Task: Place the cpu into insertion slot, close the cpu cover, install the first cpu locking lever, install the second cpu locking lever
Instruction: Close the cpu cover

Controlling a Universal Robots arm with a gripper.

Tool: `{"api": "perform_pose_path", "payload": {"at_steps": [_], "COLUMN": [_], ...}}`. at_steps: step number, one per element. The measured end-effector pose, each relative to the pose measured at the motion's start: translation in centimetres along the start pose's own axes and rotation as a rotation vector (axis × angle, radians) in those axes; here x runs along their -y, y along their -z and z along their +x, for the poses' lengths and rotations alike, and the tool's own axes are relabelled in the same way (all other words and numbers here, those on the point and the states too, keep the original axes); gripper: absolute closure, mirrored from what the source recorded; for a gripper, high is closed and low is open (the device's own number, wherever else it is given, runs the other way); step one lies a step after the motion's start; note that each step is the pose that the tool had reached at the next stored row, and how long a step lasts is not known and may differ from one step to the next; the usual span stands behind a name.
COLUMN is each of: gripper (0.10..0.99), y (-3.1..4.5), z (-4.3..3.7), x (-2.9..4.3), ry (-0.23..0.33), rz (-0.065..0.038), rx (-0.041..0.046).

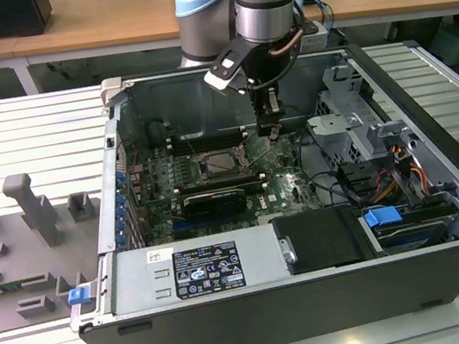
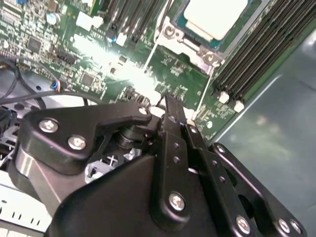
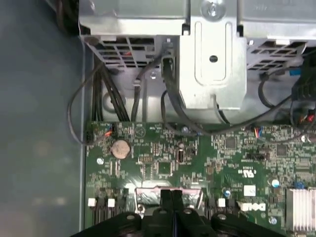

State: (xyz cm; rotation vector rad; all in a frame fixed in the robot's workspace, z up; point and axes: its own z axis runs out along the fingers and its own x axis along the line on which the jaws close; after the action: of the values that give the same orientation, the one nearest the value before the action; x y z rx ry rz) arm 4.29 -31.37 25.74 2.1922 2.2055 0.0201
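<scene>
Exterior view first: the arm reaches in from the far side of the open computer case point(image 1: 322, 314), which lies on the slatted tabletop point(image 1: 23, 135). The end effector point(image 1: 270, 137) hangs low over the green circuit board point(image 1: 289, 190), pointing downward. The insertion slot point(image 1: 207, 165) sits near the middle of the board, just to the exterior view's left of the fingertips and slightly nearer the camera. That leftward offset is the relation that matters here.

In the second wrist view the cpu point(image 2: 215, 15) already lies in the socket, its pale metal top facing up. The silvery frame of the cpu cover point(image 2: 170, 32) appears to lie flat around it, though I cannot be sure it is fully down. The long black memory slots point(image 2: 256, 44) run alongside the socket. The chip is square, so it has no long axis to line up with. I cannot make out how either locking lever stands.

The end effector point(image 2: 170, 106) has its two black fingers drawn narrow, nearly together, and I see nothing held between them. In that view the tips hover over bare board just beside the socket's edge, close to it; whether they touch anything I cannot tell. In the first wrist view the end effector point(image 3: 172, 196) shows the same narrow set, with a silvery edge right at the tips and the metal drive cage point(image 3: 212, 64) beyond the board.
</scene>
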Motion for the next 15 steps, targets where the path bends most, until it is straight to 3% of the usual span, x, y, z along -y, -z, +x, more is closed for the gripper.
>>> {"api": "perform_pose_path", "payload": {"at_steps": [10, 15], "gripper": [0.980, 0.980], "y": [-0.48, -0.93], "z": [0.34, 0.44], "x": [-1.99, -2.44], "ry": [0.011, 0.015], "rz": [0.003, 0.004], "rx": [-0.0004, -0.0005]}}
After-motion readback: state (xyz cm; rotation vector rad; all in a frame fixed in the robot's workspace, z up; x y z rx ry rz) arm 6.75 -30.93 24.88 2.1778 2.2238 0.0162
